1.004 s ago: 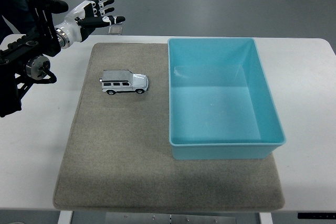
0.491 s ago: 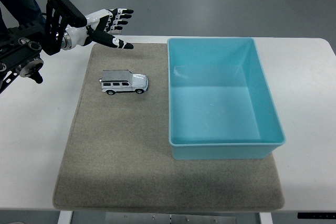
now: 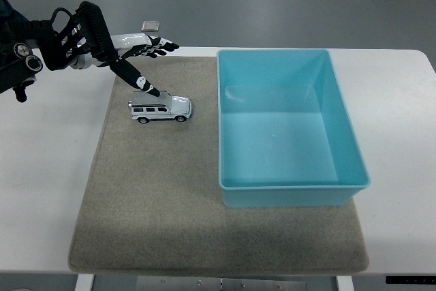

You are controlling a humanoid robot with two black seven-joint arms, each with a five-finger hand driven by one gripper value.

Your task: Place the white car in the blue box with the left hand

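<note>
step: reach, no grasp yet | left hand above white car, fingers spread, thumb pointing down at roof | car upright on grey mat on worktop, left of blue box, apart | next: lower, close around body, lift over box wall

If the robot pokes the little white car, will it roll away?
Probably a little: the white car stands on four wheels, so a push along its length may roll it. The felt mat would likely slow it. It looks hard and smooth, so the fingers might slip.
</note>
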